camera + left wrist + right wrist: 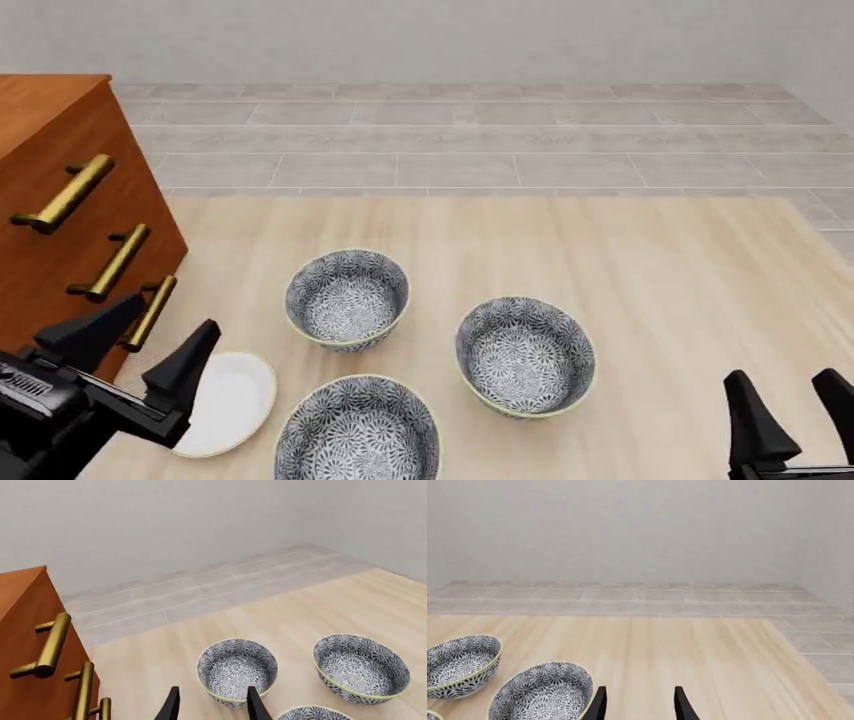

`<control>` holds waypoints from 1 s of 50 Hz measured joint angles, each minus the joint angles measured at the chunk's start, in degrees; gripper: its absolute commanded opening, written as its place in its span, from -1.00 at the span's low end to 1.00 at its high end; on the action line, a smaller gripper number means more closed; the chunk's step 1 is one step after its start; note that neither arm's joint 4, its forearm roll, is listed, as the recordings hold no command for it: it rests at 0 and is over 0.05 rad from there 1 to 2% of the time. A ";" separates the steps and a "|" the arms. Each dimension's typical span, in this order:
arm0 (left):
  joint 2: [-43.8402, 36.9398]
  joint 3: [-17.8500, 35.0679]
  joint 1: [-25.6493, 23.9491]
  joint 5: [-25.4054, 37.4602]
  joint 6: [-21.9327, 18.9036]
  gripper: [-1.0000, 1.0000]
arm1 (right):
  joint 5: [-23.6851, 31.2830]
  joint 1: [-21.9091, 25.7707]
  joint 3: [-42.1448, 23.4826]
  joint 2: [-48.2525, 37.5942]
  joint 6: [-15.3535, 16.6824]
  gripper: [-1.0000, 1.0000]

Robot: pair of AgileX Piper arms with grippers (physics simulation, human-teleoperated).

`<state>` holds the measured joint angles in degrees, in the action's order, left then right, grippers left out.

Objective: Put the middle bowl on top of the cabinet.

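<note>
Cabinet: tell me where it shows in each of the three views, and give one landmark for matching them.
Left wrist view: the cabinet shows one corner and its brass handles, at the left edge.
Front view: the cabinet stands at the left edge, behind the white plate.
Right wrist view: not in it.
Shared landmark: the nearest bowl is visible in all three views.

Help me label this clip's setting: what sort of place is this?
Probably a simulated tabletop test scene: a bare wooden table with patterned bowls, a wooden cabinet, and a plain grey wall.
</note>
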<state>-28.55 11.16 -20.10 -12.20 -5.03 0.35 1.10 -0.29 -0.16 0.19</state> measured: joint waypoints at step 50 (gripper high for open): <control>-22.10 21.05 -20.09 7.31 -1.08 1.00 | 0.00 -0.46 0.09 0.01 0.19 1.00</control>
<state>-50.65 32.21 -40.19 -4.89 -6.11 0.35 0.64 -0.20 -0.15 0.37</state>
